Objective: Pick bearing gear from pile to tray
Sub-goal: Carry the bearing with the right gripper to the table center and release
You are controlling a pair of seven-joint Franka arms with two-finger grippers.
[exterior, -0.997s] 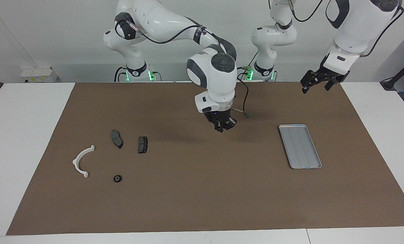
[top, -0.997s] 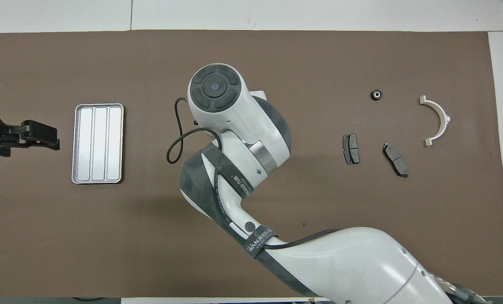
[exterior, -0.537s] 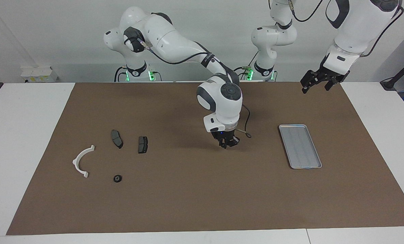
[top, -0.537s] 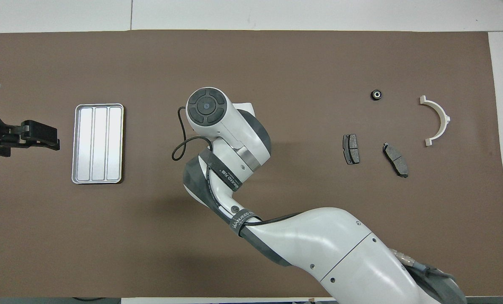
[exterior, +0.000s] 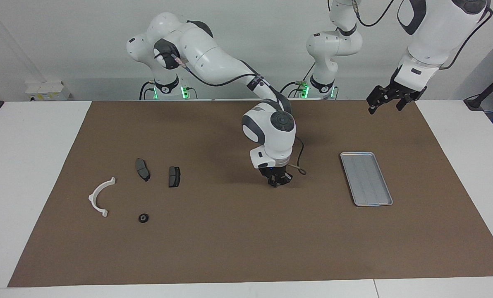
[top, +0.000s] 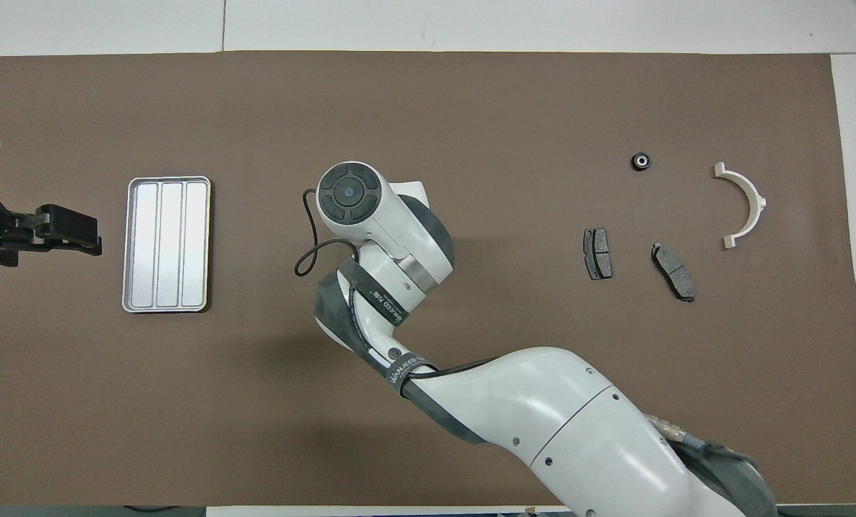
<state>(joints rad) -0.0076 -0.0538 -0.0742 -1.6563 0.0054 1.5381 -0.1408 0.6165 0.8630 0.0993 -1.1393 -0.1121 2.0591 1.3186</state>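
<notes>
The pile lies toward the right arm's end of the mat: a small black round gear, a white half-ring bracket and two dark grey brake pads. The silver tray lies toward the left arm's end with nothing in it. My right gripper points straight down, very low over the bare mat between the pile and the tray. In the overhead view its own wrist hides it. My left gripper waits open in the air beside the tray.
A brown mat covers most of the white table. The right arm's forearm stretches over the robots' side of the mat. A black cable loop hangs off the right wrist.
My right gripper has come down from well above the mat to just over it, drifting slightly toward the tray. The left arm and all the parts lying on the mat have not moved.
</notes>
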